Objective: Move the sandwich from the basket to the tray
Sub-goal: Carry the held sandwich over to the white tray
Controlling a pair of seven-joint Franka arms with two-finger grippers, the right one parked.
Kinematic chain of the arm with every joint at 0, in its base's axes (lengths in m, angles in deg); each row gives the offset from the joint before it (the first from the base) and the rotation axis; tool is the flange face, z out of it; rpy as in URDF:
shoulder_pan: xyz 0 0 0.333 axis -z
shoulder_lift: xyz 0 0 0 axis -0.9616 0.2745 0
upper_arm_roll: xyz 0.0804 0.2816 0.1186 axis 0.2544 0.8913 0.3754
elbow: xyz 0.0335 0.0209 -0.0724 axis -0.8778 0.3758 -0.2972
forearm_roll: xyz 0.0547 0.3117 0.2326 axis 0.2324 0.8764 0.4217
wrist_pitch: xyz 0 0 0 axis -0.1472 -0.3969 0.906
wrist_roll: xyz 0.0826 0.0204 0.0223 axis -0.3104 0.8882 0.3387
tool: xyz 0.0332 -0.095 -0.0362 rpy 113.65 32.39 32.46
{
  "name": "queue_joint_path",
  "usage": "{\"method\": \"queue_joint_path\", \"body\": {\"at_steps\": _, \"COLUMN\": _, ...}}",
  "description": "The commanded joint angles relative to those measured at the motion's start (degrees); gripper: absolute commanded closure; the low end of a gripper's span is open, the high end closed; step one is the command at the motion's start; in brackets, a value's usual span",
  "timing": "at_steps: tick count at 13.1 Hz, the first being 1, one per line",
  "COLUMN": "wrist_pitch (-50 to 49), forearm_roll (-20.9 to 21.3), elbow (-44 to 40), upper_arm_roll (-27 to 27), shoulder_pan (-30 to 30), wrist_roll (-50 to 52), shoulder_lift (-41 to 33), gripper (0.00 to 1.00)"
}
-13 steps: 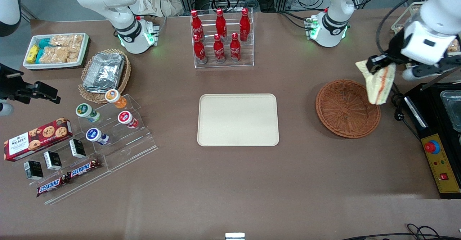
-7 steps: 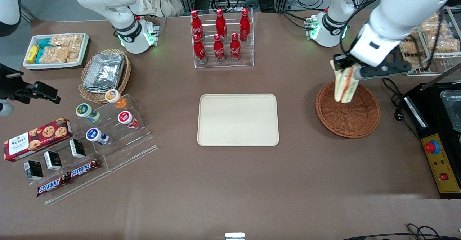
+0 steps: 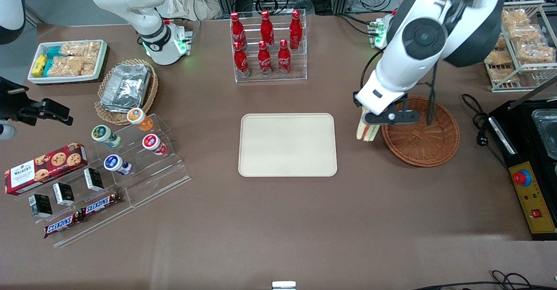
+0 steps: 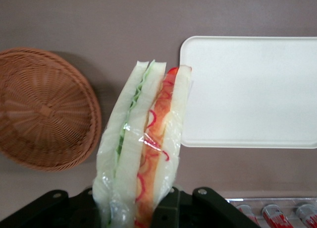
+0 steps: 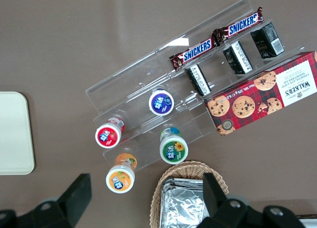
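1. Gripper (image 3: 369, 124) clamped on the sandwich (image 4: 141, 153), fingers closed against the wrapped bread faces; wedge hanging point-down, filling stripe showing orange-red and green along the edge.

2. Sandwich (image 3: 364, 131) held in the air over bare table, between the basket (image 3: 421, 131) and the tray (image 3: 287, 145), just clear of the basket's rim and not yet above the tray.

3. Basket empty of the sandwich; tray bare, no load on its cream surface (image 4: 250, 91).

4. Step in hand, as judged: carry across to the tray. Best done by keeping the squeeze steady on the slippery wrap, travelling level until well inside the tray's rim, lowering until the tip meets the surface, then releasing so the wedge tips flat and does not topple over the edge.

5. Against half a second ago: gripper and sandwich then above the basket's rim farthest from the front camera, now off the basket toward the tray and nearer the camera; arm swung round, hiding more of the basket.

6. Against one second ago: sandwich then at the basket's edge toward the working arm's end.
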Motion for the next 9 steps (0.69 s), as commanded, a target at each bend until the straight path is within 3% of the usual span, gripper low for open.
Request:
{"method": "queue_joint_path", "body": {"at_steps": 1, "wrist_pitch": 3.1, "forearm_roll": 2.6, "elbow": 0.1, "upper_arm_roll": -0.6, "shoulder_pan": 1.8, "wrist_roll": 4.0, "shoulder_lift": 4.4, "gripper": 1.00}}
{"method": "queue_joint_path", "body": {"at_steps": 3, "wrist_pitch": 5.5, "forearm_roll": 5.4, "elbow": -0.2, "upper_arm_roll": -0.6, "shoulder_pan": 2.5, "wrist_roll": 5.4, "shoulder_lift": 7.6, "gripper": 1.00}}
{"method": "queue_joint_path", "body": {"at_steps": 9, "wrist_pitch": 14.3, "forearm_roll": 7.6, "elbow": 0.0, "upper_arm_roll": -0.6, "shoulder_pan": 6.5, "wrist_roll": 12.9, "shoulder_lift": 16.0, "gripper": 1.00}}
